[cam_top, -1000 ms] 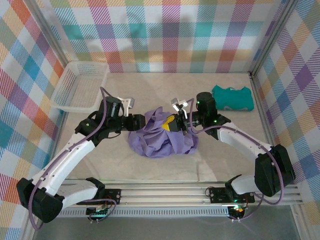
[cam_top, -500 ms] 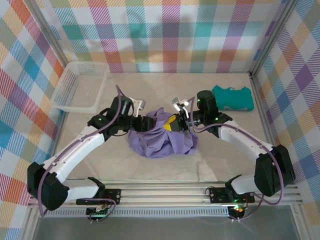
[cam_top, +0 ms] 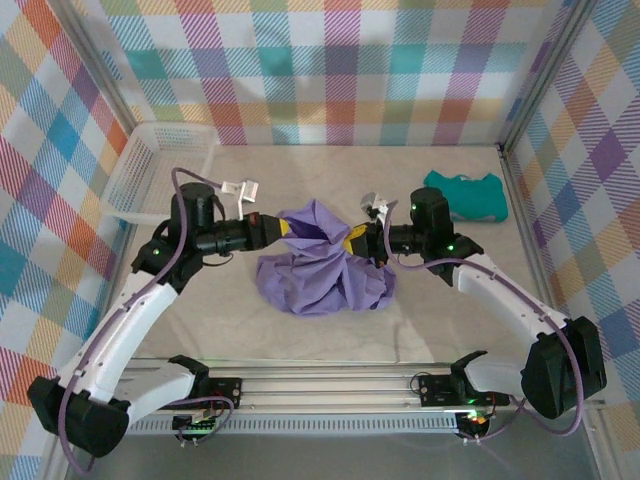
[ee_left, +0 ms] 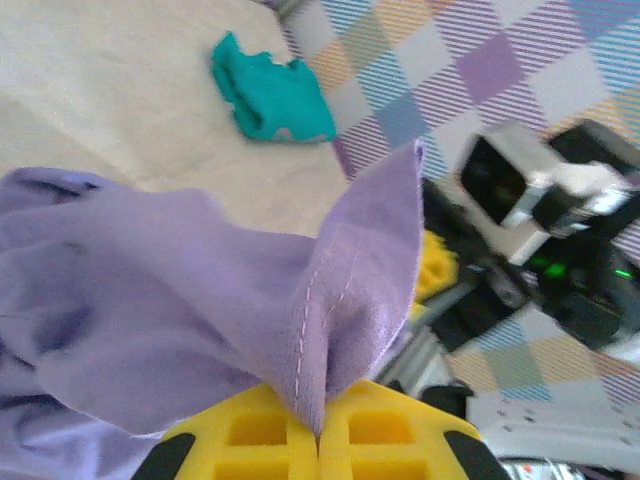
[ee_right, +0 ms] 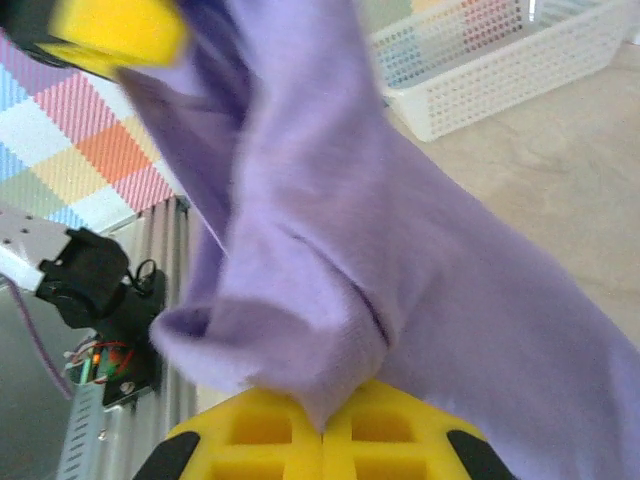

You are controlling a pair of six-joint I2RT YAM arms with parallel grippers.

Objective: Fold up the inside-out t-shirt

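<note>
Left claw (cam_top: 272, 228) pressed together, pinching a stitched hem edge of the lavender t-shirt (cam_top: 320, 275) - in the left wrist view the fabric comes straight out of the closed seam. Right claw (cam_top: 357, 240) also pressed together on a fold of the same shirt, cloth bunched over it in the right wrist view.

The shirt is a crumpled heap mid-table, just in front of both claws. Its top edge is lifted and stretched left-to-right between the two grips, so the long axis runs across the table (cam_top: 300, 170). The rest sags down onto the surface, toward the arm bases.

Teal garment (cam_top: 465, 195) lies far right, well apart from the shirt. White mesh basket (cam_top: 150, 180) sits at the far left - also apart. Nothing lies between the claws and the shirt.
</note>
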